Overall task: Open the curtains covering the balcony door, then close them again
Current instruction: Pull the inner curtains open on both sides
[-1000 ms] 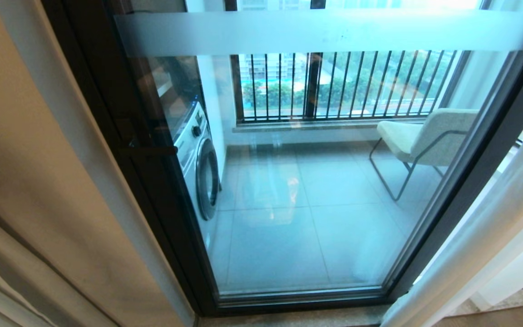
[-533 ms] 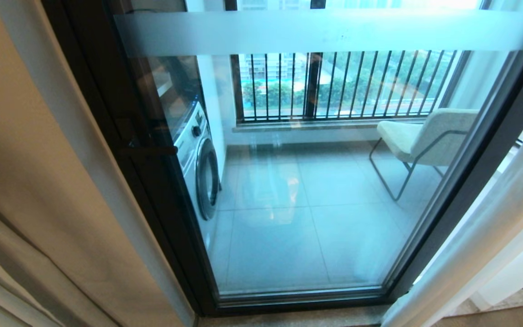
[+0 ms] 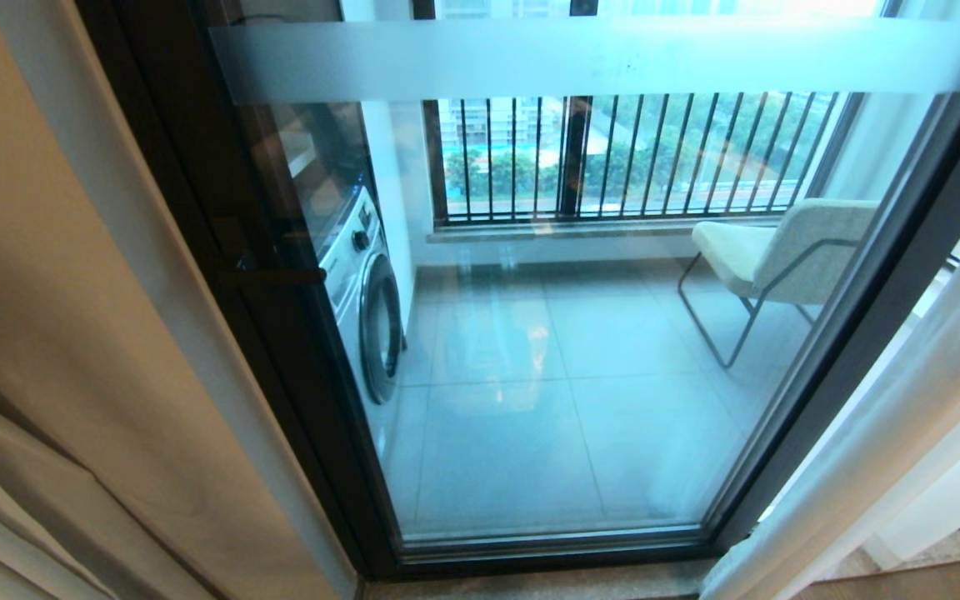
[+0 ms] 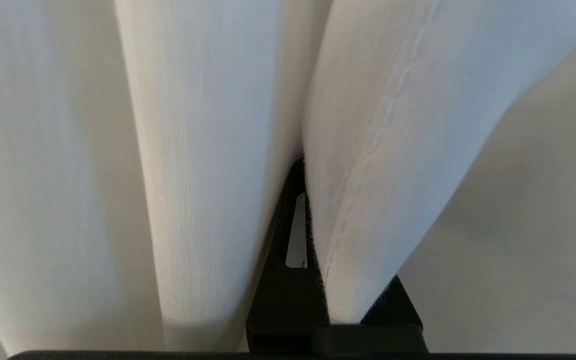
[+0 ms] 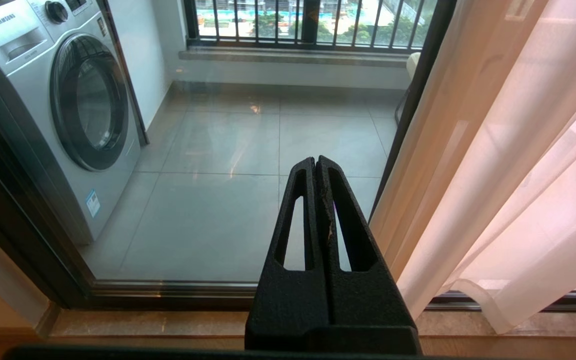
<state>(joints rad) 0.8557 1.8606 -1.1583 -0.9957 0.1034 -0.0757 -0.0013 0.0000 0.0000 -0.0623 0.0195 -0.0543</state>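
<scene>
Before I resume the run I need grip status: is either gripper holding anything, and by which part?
The left gripper is shut on a vertical fold of the curtains. The right gripper is shut and holds nothing.

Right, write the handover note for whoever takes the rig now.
Left gripper: shut on a fold of the opaque white curtain, off to the left of the door.
Right gripper: shut, empty, idle, pointing at the balcony door.
Curtains: the glass is uncovered; the right sheer curtain hangs bunched at the door's right edge.
Done: curtains look open.
Left: draw them shut again.
</scene>
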